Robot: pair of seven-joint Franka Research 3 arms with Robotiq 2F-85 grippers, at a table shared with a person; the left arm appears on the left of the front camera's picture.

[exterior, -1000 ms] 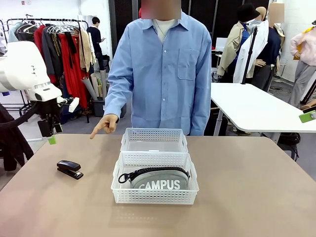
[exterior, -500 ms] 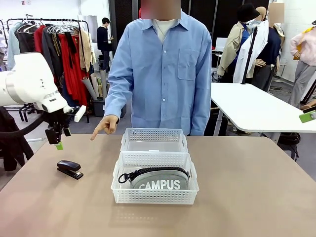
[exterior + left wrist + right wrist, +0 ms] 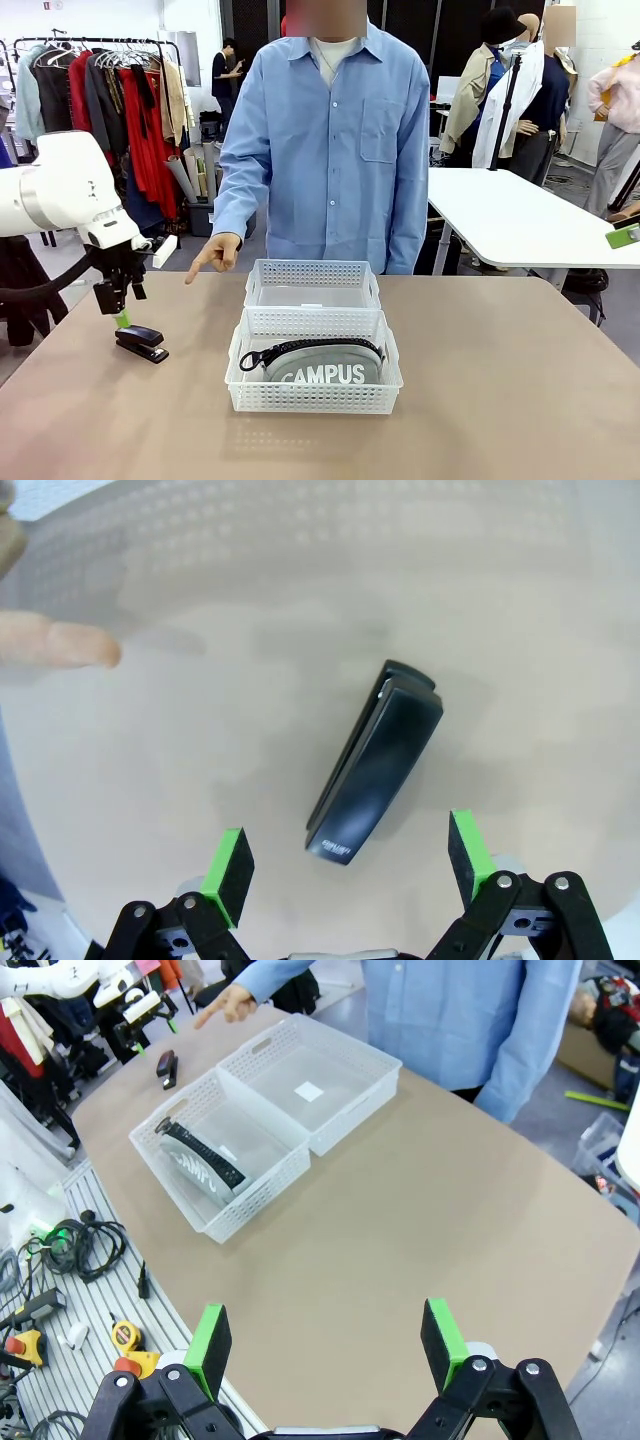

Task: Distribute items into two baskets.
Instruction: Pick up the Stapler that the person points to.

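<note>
Dropping over the last second, your left gripper (image 3: pixel 119 316) hung just above the stapler (image 3: pixel 141 342) on the table (image 3: pixel 500 400), fingers spread, empty. The CAMPUS pouch (image 3: pixel 325 366) lay in the near basket (image 3: pixel 315 402); the far basket (image 3: pixel 312 271) likely awaited the stapler. Your right gripper (image 3: pixel 325 1345) stood spread too.

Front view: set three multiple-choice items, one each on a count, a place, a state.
1. White baskets on the table? A) one B) two C) three
2. The CAMPUS pouch lies: A) in the far basket B) on the table C) in the near basket
3. The left claw is: A) open above the black stapler B) shut on the stapler C) shut on the pouch
Answers: B, two stand end to end; C, its lettering shows inside the near one; A, green pads stand apart over the stapler.
</note>
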